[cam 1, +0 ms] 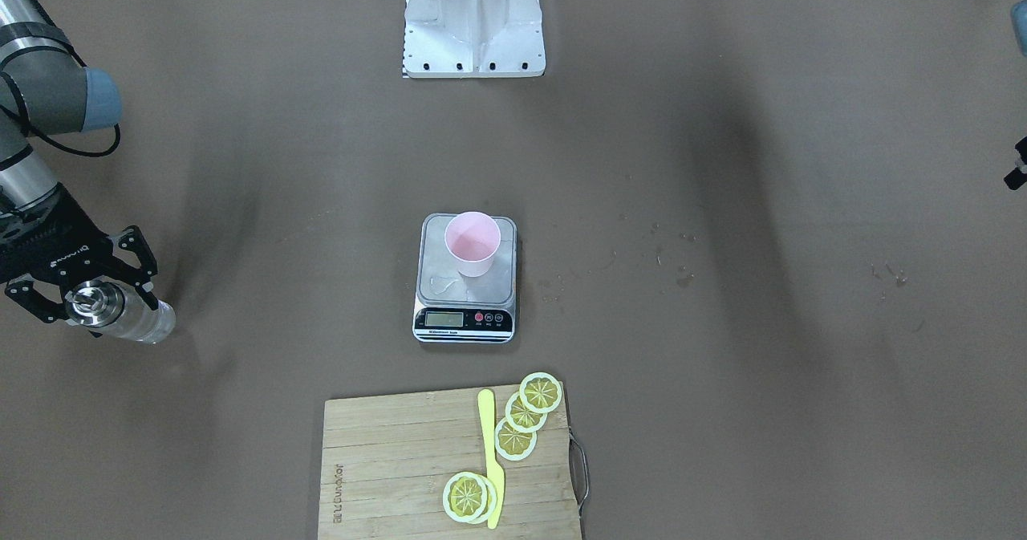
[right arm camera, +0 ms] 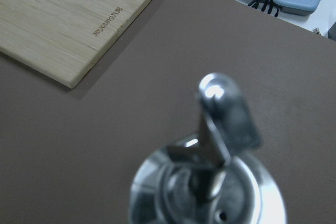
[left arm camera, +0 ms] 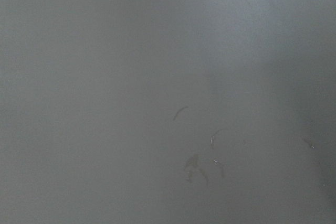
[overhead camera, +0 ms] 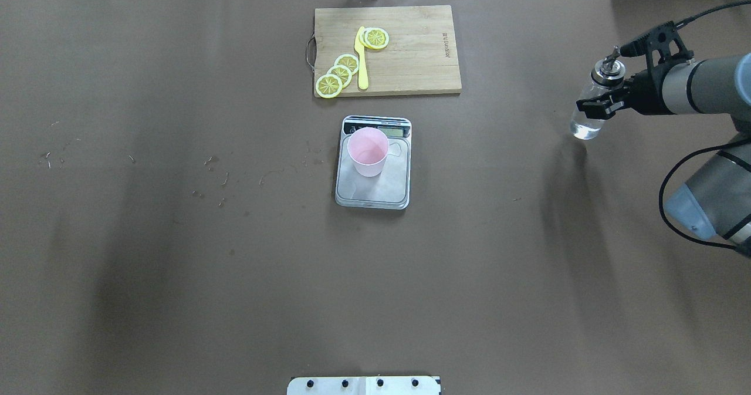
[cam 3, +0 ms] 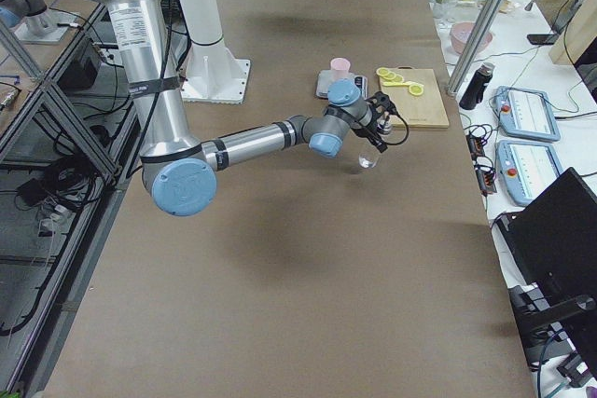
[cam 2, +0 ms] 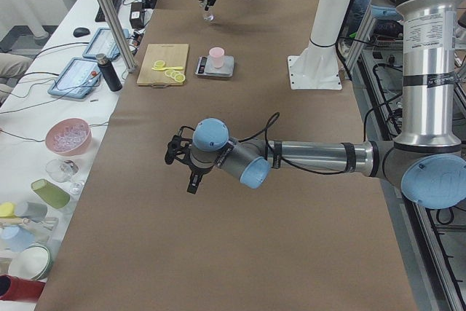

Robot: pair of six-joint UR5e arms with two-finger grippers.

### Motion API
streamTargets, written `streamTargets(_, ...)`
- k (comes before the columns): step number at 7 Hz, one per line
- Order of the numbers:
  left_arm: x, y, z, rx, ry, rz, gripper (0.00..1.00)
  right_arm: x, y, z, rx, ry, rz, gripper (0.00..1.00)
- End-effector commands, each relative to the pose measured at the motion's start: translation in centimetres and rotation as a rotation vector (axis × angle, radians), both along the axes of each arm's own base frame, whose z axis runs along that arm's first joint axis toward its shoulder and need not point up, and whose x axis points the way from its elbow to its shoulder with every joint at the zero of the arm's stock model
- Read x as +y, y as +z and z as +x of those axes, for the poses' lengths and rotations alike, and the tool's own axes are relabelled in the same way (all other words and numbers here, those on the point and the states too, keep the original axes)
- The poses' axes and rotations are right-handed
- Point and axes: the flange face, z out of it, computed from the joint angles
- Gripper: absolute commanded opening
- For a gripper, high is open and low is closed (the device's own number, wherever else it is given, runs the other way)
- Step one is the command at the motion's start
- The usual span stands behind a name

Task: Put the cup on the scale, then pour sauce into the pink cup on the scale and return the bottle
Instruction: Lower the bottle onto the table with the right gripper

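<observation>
The pale pink cup (cam 1: 473, 243) stands upright on the silver scale (cam 1: 437, 239) at the middle of the table; both also show in the overhead view, cup (overhead camera: 368, 151) on scale (overhead camera: 381, 191). My right gripper (overhead camera: 607, 81) is far off to the robot's right, shut on the clear glass bottle (overhead camera: 587, 116), which is upright with its metal cap and spout up. Clear sauce sits low in the bottle. The bottle's base is clear of the table. In the front-facing view the right gripper (cam 1: 96, 303) holds the bottle (cam 1: 140, 321) at the left edge. My left gripper (cam 2: 182, 164) hovers over bare table, far from the scale; it is open.
A bamboo cutting board (overhead camera: 410, 60) with lemon slices (overhead camera: 340, 73) and a yellow knife (overhead camera: 362, 60) lies just in front of the scale. The white robot base (cam 1: 473, 22) stands behind the scale. Small specks (overhead camera: 211, 178) dot the brown table cover.
</observation>
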Motion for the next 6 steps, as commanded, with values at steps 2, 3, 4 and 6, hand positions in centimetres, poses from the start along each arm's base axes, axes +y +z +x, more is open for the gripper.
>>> streamTargets(2,-0.1,-0.1,0.0,0.0,0.0,0.003,0.97,1.3,2.3,1.0,-0.01,0.011,0.014,0.0)
streamTargets(3,-0.1,-0.1,0.0,0.0,0.0,0.003,0.97,1.3,2.2,0.9,-0.009,0.009,0.018,0.0)
streamTargets(4,-0.1,-0.1,0.0,0.0,0.0,0.003,0.97,1.2,2.2,1.0,-0.007,0.021,0.029,0.0)
streamTargets(6,-0.1,-0.1,0.0,0.0,0.0,0.001,0.97,0.7,3.9,1.0,0.011,0.047,0.041,0.0)
